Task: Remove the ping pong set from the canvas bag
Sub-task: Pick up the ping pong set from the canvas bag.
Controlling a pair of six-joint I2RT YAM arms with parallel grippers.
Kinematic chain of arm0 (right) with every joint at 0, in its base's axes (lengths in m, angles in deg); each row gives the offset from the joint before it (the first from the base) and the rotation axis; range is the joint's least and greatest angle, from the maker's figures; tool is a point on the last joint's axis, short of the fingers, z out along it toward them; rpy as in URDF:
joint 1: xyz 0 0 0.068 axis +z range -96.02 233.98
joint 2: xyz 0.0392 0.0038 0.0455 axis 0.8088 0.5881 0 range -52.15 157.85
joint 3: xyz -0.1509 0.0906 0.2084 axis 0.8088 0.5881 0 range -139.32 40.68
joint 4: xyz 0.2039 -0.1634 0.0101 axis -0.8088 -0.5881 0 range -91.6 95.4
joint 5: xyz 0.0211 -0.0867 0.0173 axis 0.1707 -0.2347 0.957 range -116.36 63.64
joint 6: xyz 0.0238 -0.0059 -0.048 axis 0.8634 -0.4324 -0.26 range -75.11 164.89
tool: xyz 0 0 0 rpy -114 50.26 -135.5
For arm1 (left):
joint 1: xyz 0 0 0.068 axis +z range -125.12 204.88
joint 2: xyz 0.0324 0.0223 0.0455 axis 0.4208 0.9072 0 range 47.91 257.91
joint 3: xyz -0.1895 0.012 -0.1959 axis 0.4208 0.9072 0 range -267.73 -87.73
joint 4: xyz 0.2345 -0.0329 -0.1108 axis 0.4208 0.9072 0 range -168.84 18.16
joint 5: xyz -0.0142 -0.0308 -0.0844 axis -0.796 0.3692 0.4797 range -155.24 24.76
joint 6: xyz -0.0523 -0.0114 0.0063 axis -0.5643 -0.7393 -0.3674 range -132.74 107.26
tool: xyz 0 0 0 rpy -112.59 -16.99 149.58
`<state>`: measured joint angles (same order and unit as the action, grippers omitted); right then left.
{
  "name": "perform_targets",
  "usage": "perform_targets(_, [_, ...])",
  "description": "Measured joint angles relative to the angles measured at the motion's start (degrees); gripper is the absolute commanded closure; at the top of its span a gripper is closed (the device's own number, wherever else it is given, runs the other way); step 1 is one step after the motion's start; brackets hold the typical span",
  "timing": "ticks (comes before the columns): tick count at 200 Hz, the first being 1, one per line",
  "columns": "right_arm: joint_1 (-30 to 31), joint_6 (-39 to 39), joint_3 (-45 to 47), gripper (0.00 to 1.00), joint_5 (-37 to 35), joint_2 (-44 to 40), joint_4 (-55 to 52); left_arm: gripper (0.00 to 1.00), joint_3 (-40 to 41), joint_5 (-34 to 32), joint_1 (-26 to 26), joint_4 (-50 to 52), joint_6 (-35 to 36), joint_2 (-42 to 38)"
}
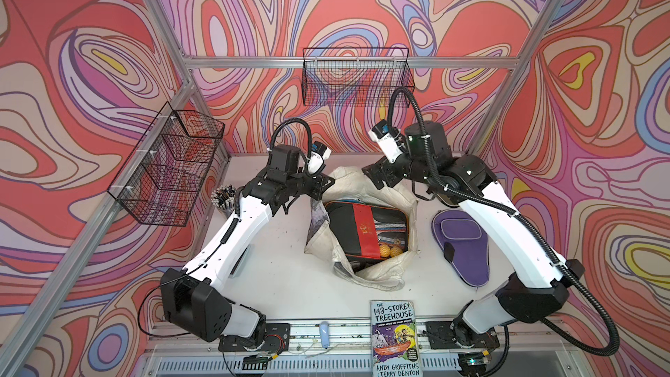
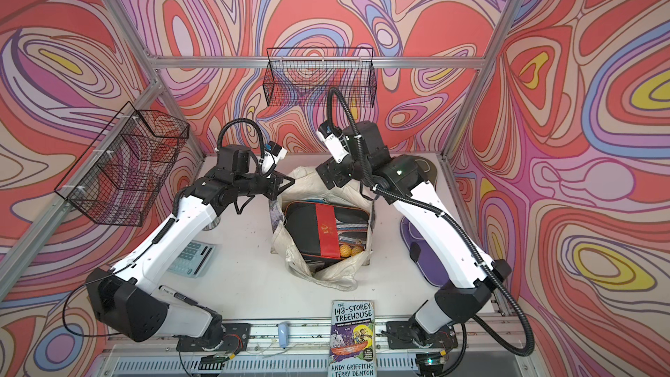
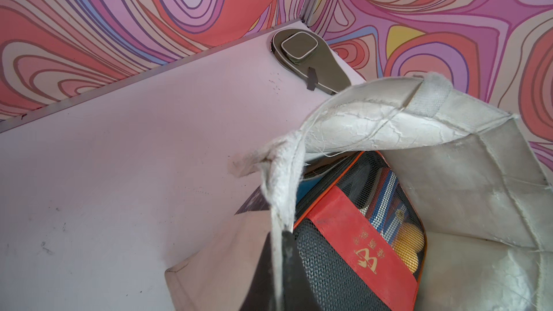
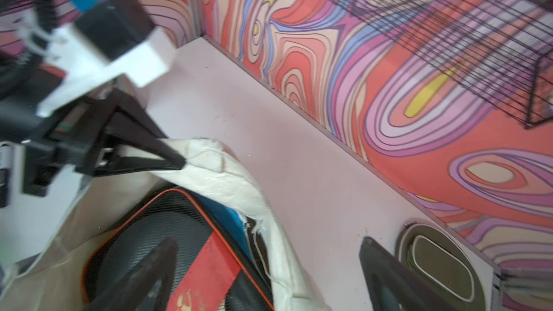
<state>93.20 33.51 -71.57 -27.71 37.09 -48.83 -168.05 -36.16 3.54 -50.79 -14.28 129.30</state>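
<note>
Because your left gripper point(image 4: 178, 160) is clenched only on the far-left rim of the cream canvas bag point(image 1: 380, 273), the fabric may slip free, or the whole bag may lift, once the black mesh paddle case with the red band point(image 1: 348, 226) inside it is pulled. Your right arm bends down over the far rim, with the right gripper point(image 4: 266, 243) spread wide astride it and holding nothing.

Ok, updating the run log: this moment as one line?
left gripper shut on canvas bag rim | right gripper open | black-red pack inside | purple case out
</note>
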Motion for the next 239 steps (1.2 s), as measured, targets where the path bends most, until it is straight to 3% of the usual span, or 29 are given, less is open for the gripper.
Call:
perform_targets(50, [9.9, -0.6, 3.1, 0.02, 5.1, 1.3, 1.1, 1.00, -1.0, -2.1, 0.0, 4.4, -0.2, -1.5])
perform_targets(90, [9.9, -0.6, 17.8, 0.02, 7.0, -1.0, 4.7, 1.00, -1.0, -3.5, 0.0, 6.1, -0.7, -2.3])
perform_targets(119, [9.9, -1.3, 22.0, 0.02, 7.4, -1.6, 5.6, 1.00, -1.0, -3.6, 0.0, 6.1, -1.1, -2.3])
perform_targets(147, [7.8, -2.1, 22.7, 0.02, 10.2, -2.3, 7.3, 1.00, -1.0, -3.4, -0.2, 5.8, -1.3, -2.1])
perform_targets(186, [-0.5, -3.6, 22.5, 0.02, 17.4, -2.1, 8.2, 1.00, -1.0, -3.0, -1.1, 4.7, -1.2, -1.7])
perform_targets(239, [-2.6, -8.3, 16.3, 0.02, 24.1, 6.8, 2.8, 1.00, -0.9, -1.8, -1.2, 3.7, -1.0, -1.7])
